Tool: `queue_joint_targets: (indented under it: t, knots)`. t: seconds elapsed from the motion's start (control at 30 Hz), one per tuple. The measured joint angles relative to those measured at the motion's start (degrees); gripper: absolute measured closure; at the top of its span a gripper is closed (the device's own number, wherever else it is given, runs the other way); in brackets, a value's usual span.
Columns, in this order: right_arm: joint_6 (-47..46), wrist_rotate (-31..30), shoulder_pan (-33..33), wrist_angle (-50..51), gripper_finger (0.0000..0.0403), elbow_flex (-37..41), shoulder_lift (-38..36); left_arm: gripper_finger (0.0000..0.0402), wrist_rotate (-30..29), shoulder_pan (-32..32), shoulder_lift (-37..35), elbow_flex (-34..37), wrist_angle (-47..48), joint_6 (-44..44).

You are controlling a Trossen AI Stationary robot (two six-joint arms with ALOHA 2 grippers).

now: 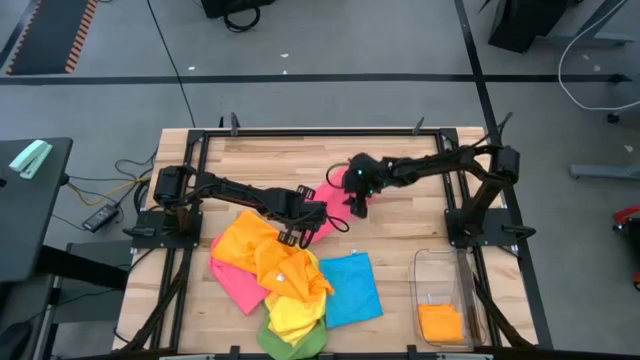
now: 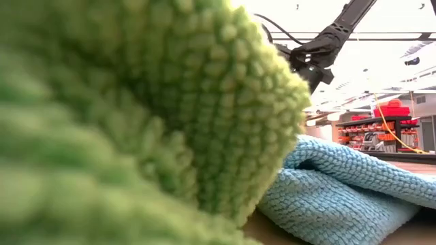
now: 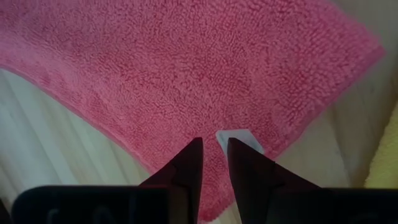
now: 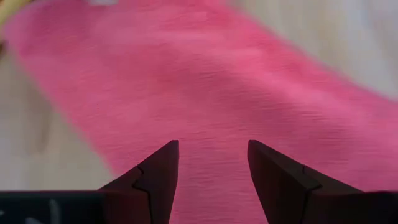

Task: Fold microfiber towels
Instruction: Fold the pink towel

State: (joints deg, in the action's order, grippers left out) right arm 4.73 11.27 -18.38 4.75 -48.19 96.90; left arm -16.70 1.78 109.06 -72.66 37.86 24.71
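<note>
Pink towel (image 3: 205, 68) of nubby looped microfiber cloth, pale matt wood table (image 1: 400, 240), clear glossy plastic bin (image 1: 445, 275)

You have the pink square microfiber towel (image 1: 326, 191) lying mid-desk (image 1: 400, 240), between the two hands. The left hand (image 1: 299, 233) sits over its left corner and the right hand (image 1: 357, 206) over its right side. Towards the low camera lies a heap: the orange towel (image 1: 255, 245) on top, the blue towel (image 1: 352, 288) to its right, the green towel (image 1: 290, 342) nearest the edge. Right of the heap stands the clear rectangular plastic bin (image 1: 445, 268), with a folded orange cloth (image 1: 440, 322) in it.
</note>
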Motion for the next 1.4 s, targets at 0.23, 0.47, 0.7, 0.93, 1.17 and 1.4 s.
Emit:
queue_joint_targets:
  t: [0.23, 0.47, 0.7, 0.93, 1.17, 1.4]
  knots:
    - [-2.2, -5.3, 3.5, 2.1, 0.0203, 2.5, 0.0, 0.0313, -0.1, 0.0, 0.0, 0.0, -0.3, 0.7]
    - [-3.3, -16.6, 1.4, 12.6, 0.0203, -0.3, -0.1, 0.0320, -0.2, 0.6, 0.0, 0.0, -1.1, 1.3]
    - [-4.1, -31.4, -2.3, 13.3, 0.0203, -3.4, 0.0, 0.0319, -0.1, 1.4, 0.0, -0.1, -4.7, 1.5]
    - [1.6, -26.3, -0.6, 12.3, 0.0203, -6.6, 0.0, 0.0303, -0.4, 0.7, 0.0, -0.1, -4.8, 1.5]
    - [3.4, -10.3, 3.5, 8.5, 0.0203, -6.7, 0.0, 0.0296, -8.8, -0.1, 0.0, -0.1, -3.9, 2.8]
    - [0.8, -9.7, 8.5, -5.0, 0.0203, -3.3, 0.0, 0.0310, -9.2, -1.0, -0.1, -0.1, -0.7, 1.7]
